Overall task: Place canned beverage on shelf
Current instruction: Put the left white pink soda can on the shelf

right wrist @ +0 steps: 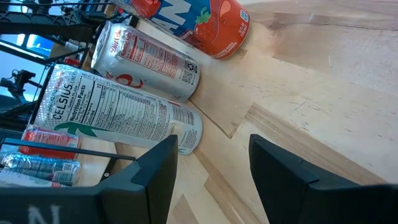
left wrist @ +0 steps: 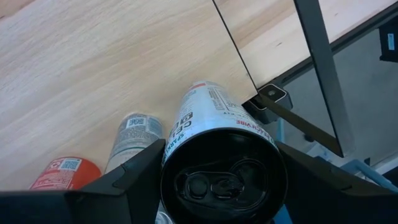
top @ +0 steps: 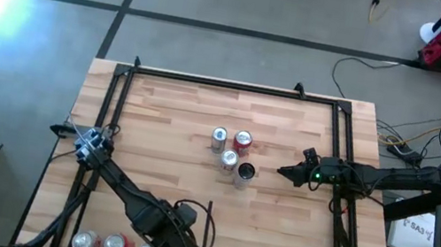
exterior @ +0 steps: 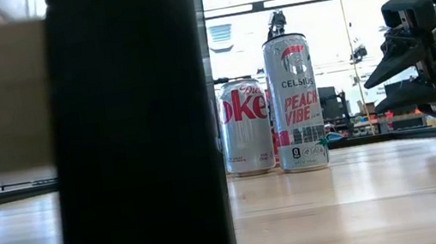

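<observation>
My left fingers (left wrist: 140,177) grip a tall Celsius can (left wrist: 217,168) at the lower left of the high view, beside three cans (top: 100,243) waiting there. My right fingers (top: 282,171) are partly open and empty, near four cans (top: 232,152) standing at the centre of the table (top: 165,132).
</observation>
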You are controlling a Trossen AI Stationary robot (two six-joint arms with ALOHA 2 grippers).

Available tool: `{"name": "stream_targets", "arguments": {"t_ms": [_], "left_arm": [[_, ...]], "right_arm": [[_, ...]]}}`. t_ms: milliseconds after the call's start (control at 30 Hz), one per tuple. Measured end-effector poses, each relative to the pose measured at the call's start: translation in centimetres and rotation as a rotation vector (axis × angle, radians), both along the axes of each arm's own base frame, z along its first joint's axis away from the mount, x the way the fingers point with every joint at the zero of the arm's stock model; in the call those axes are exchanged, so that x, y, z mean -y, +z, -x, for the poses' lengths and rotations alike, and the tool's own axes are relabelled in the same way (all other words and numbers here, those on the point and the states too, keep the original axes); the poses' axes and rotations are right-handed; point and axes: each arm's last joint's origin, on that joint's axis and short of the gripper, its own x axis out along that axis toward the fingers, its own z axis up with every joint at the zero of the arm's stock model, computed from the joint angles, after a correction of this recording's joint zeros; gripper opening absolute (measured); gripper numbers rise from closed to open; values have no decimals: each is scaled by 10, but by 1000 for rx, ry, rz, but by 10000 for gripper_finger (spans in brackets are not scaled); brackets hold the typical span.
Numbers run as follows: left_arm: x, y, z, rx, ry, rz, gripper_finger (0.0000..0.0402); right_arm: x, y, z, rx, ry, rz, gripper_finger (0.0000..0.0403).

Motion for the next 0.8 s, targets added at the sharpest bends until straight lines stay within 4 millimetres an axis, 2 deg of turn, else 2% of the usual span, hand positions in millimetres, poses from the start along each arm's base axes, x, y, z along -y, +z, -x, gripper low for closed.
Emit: {"name": "stream_targets", "arguments": {"t_ms": [333, 800], "left_arm": [[3, -8, -4, -18, -7, 4, 254], [3, -9, -4, -12, 6, -17, 269]], "right_arm": [[0, 0, 0, 0, 0, 0, 183], [0, 0, 0, 1, 0, 0, 183]]}}
